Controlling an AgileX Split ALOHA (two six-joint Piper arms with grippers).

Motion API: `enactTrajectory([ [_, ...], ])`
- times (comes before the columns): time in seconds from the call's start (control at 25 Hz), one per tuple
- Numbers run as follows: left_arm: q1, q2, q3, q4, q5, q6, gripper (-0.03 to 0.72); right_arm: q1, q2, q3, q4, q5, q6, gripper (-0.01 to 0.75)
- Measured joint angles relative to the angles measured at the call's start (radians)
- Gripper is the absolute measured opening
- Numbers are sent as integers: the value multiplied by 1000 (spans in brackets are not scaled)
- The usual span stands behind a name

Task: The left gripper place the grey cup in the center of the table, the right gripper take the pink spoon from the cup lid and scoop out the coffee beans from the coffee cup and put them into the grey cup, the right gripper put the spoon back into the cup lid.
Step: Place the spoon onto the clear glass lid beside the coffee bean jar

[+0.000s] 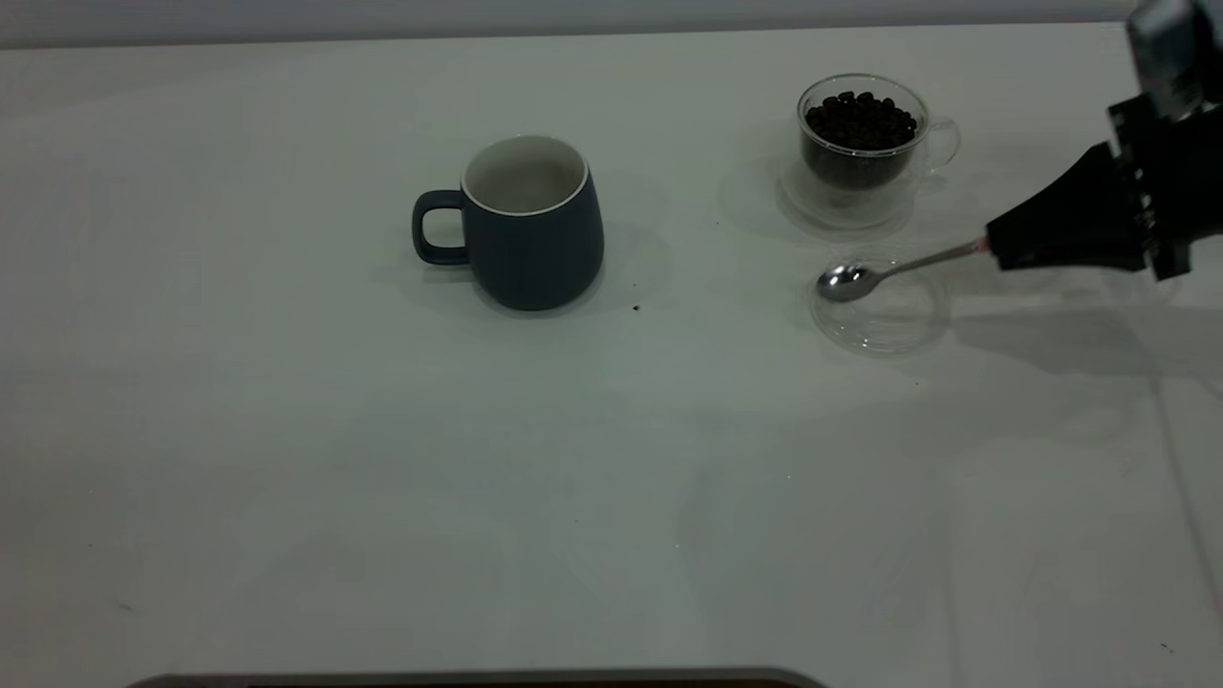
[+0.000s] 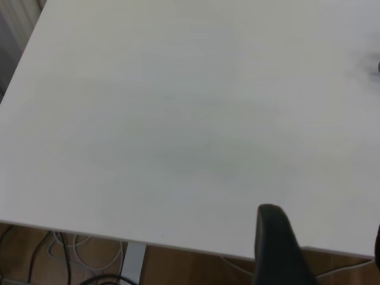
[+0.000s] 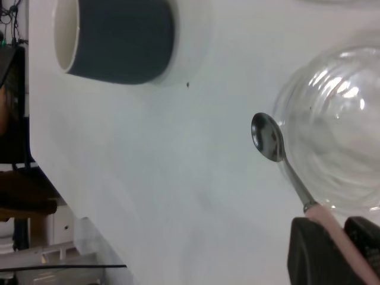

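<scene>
White bench (image 1: 287, 478) fills the view, with only a few things on it. The grey cup (image 1: 528, 225) stands upright near the middle, empty, its handle toward the left arm's side. The coffee cup (image 1: 863, 139) is clear glass, full of dark beans (image 1: 862, 120), and sits far back on the right. Just in front of it lies the glass lid (image 1: 884, 315).

The right gripper (image 1: 994, 247) has its jaws closed on the pink end of the spoon (image 1: 850, 281). The spoon's shiny bowl hangs over the lid's edge and looks empty.

The left gripper (image 2: 279, 249) is off to the side over bare bench, holding nothing. I cannot tell how wide its jaws are.

The spoon is thin, stiff and light, so a hold near the handle's end seems right. It could twist if it tips. The glass cup may break easily, so scooping should be gentle.
</scene>
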Motion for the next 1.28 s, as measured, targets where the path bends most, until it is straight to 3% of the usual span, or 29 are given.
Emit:
enactTrajectory([
  [0.36,0,0,0,0,0,0,451,10,40,-3,63,1,-44,95],
  [0.52,0,0,0,0,0,0,451,7,35,-3,64,52,-47,95],
  [0.72,0,0,0,0,0,0,451,-48,-8,-3,51,60,-47,95],
  [1.0,0,0,0,0,0,0,451,-101,-9,-3,14,-48,-41,95],
  [1.28,0,0,0,0,0,0,451,-101,28,-3,40,-55,-45,95],
])
